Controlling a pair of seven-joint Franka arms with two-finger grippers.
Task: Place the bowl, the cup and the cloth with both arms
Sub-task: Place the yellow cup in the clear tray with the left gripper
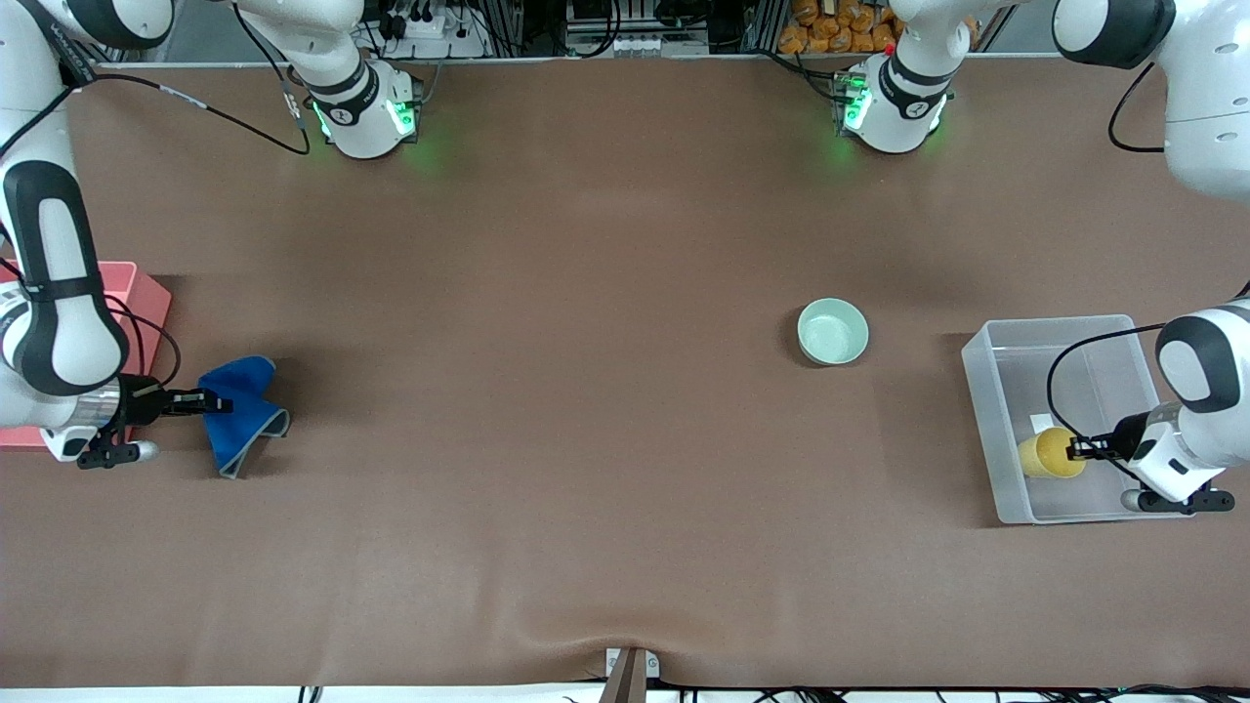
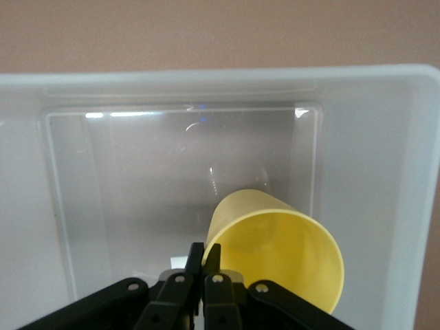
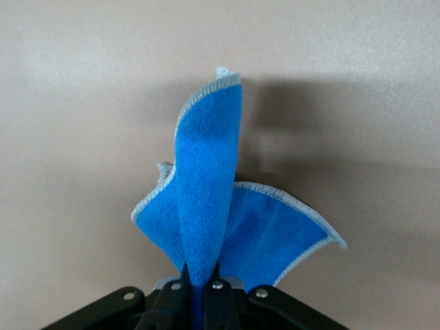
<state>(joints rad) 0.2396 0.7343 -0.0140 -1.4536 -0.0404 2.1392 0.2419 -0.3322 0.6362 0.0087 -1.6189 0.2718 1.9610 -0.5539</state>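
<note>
While pinching the small yellow cup's [image 1: 1050, 454] rim with left gripper [image 1: 1082, 450] inside clear plastic bin [image 1: 1016, 342] for depositing, clamping right gripper [image 1: 210, 401] on bunched royal-blue cloth [image 1: 239, 415] for lifting.

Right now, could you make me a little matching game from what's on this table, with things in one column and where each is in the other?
Things:
1. cup
2. cloth
3. bowl

Places:
A. alone on the bare table
B. pinched in the right pincer
C. in the clear bin, held by the left pincer

Pairs: 1-C, 2-B, 3-A
</note>
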